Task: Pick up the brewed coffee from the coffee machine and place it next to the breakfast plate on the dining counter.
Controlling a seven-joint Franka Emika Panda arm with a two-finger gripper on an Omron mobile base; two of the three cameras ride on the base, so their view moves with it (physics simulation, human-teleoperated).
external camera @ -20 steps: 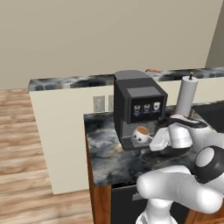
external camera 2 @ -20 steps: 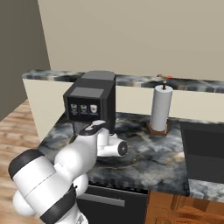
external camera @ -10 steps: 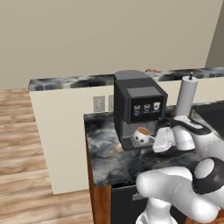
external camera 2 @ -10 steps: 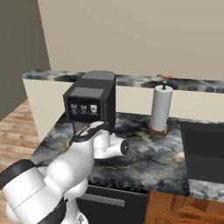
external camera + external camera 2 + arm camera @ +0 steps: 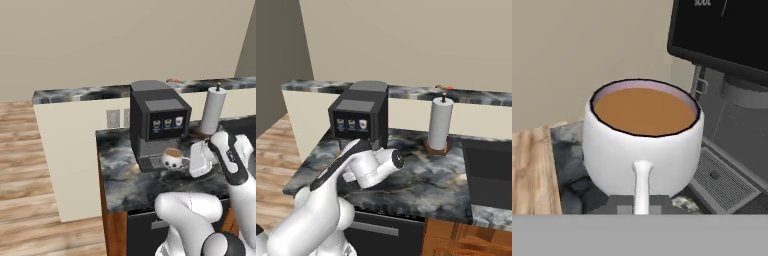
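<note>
the mug (image 5: 643,142) is just off the drip grate (image 5: 719,178) of the coffee machine (image 5: 157,121), near the counter's front edge; its handle (image 5: 641,186) is pinched by the closed gripper (image 5: 641,204).

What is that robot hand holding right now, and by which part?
The hand is shut on the coffee mug, pinching its side handle. The mug is just in front of the coffee machine.

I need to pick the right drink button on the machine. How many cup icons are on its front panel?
3, in one row across the front panel of the coffee machine: left icon, middle icon, right icon. None look hidden.
</note>
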